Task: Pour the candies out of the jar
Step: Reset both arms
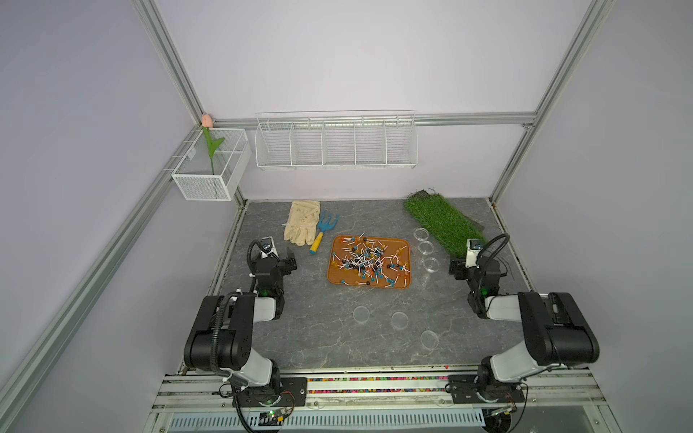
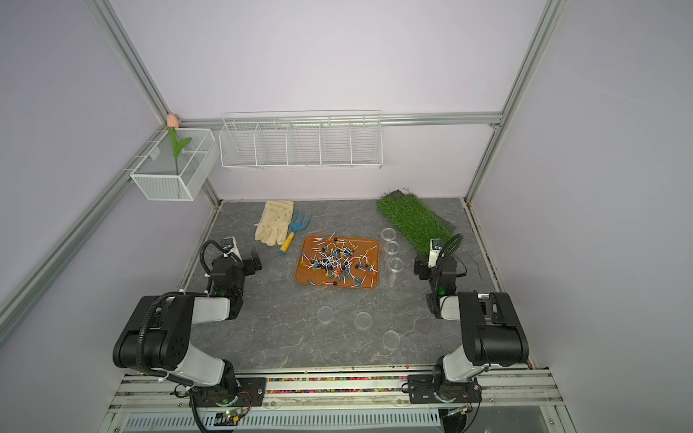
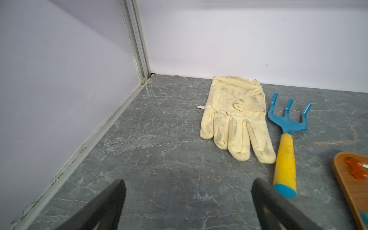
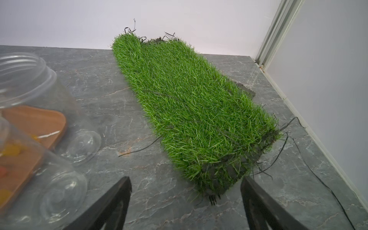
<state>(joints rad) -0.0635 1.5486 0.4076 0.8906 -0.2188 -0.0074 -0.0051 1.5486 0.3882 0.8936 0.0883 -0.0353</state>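
A grey, marble-veined worktop (image 1: pixel 318 337) lies between pale lilac walls and aluminium frame posts. Near its middle the candies (image 1: pixel 365 258) lie spilled in an orange tray (image 1: pixel 330 275). They are tiny lollipops with short white sticks and small round heads in blue, orange and dark brown. Their sticks cross every way in a thick tangle at the tray's centre, and a thinner scatter reaches toward its rim. Just beside the tray, on the right arm's side, three clear jars (image 1: pixel 426 247) stand in a row with open mouths up. A fainter clear shape at the near end of the row cannot be made out. In the right wrist view the tray shows through the jars' walls. Three clear round lids (image 1: pixel 361 314) lie flat on the worktop nearer the arms, well apart from the tray. A strip of green grass mat (image 1: pixel 440 221) lies behind the jars. A cream glove (image 1: pixel 302 223) and a blue hand rake (image 1: pixel 324 230) with a yellow handle lie at the tray's far left corner. The left jaws stand wide apart over bare worktop, holding nothing. The right jaws also stand wide, holding nothing, by the near end of the grass mat. A white wire rack (image 1: pixel 335 142) and a mesh basket (image 1: pixel 210 165) holding a tulip hang on the walls.
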